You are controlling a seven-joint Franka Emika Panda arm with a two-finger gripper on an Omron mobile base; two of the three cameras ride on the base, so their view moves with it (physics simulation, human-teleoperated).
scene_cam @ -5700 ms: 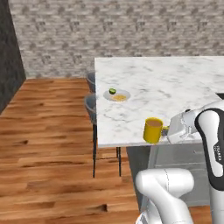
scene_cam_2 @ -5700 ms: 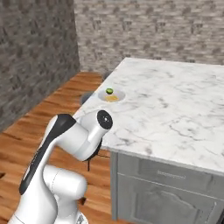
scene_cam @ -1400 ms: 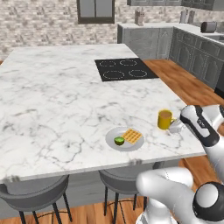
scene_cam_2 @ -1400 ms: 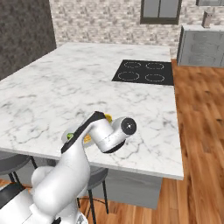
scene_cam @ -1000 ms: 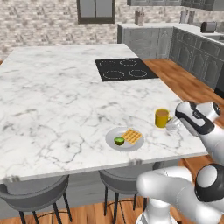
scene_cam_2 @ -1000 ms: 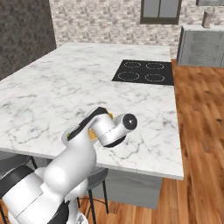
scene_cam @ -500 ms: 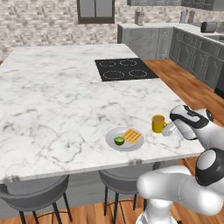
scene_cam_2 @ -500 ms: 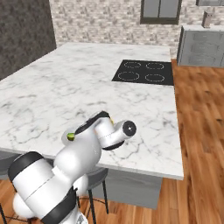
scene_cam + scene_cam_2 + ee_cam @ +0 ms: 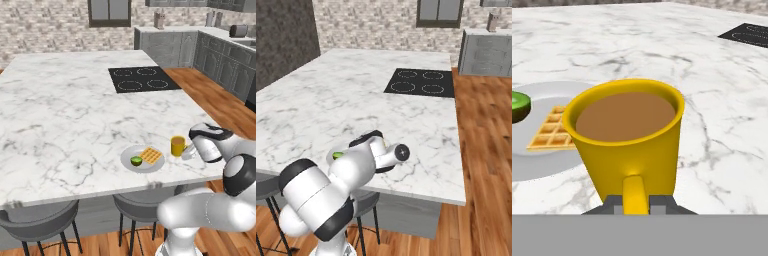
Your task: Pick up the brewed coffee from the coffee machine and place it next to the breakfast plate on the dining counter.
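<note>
The brewed coffee is a yellow mug of dark liquid, low over the dining counter just right of the breakfast plate. The plate carries a waffle and a green fruit half. My gripper reaches in from the right, shut on the mug's handle. In the hand view the mug looms close, and my gripper clamps its handle. To its left lies the plate. I cannot tell whether the mug's base touches the marble. In the right base view my arm hides the mug.
The black cooktop sits far back on the counter. The near counter edge runs close below the plate, with two grey stools under it. Grey cabinets stand at the back right, across wood floor.
Over the last second my gripper has carried the mug left and down, from off the plate's right side to close beside it. The oldest frames come from another base position.
</note>
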